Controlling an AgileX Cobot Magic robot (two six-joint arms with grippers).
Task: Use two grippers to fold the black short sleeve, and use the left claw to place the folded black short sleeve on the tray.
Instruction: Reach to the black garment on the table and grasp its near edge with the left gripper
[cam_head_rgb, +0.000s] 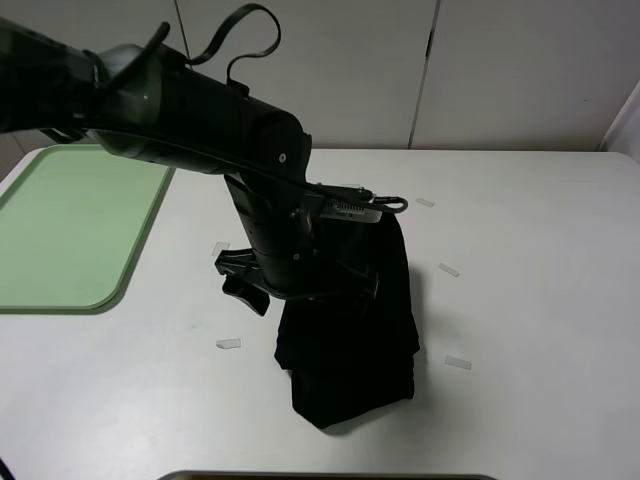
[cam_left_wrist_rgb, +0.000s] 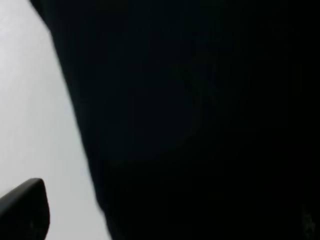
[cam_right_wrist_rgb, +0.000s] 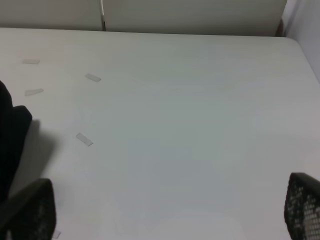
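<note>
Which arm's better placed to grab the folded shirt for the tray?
Left. Its gripper hangs open right at the shirt, on the tray side. The right gripper, also open, faces bare table.

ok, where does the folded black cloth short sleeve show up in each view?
Exterior high: black cloth short sleeve lies folded at table centre, partly under the left arm.
Left wrist: it fills most of the frame.
Right wrist: only a dark edge at the frame's side.
Shared landmark: white table, seen in all three.
</note>
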